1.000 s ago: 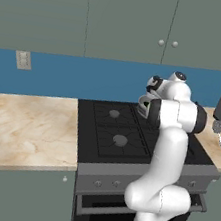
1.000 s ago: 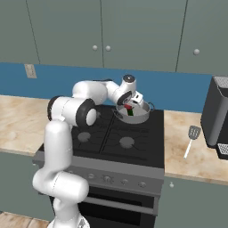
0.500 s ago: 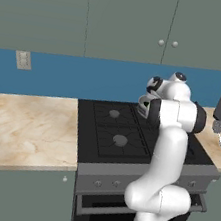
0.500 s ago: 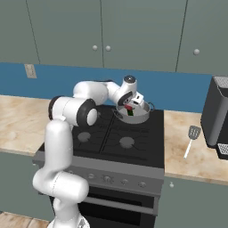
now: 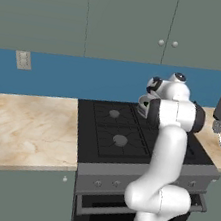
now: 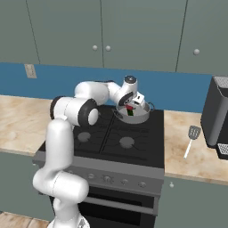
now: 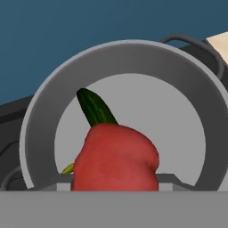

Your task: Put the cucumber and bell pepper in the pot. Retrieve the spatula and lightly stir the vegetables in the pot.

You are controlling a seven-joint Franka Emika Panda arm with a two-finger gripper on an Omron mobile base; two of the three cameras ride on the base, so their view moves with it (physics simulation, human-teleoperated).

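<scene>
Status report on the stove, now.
End effector over the pot, closed on the bell pepper. Cucumber already in the pot. Spatula untouched on the counter, right of the stove. Nothing blocking.

- The bell pepper fills the lower middle of the hand view; its lower part is hidden by the pincer's grey body, and it covers the near end of the cucumber.
- The pincer is over the pot in the right base view, but too small there to tell how its jaws stand.
- In the left base view the arm covers most of the pot.
- The spatula on the table shows its slotted head and white handle in the right base view.
</scene>
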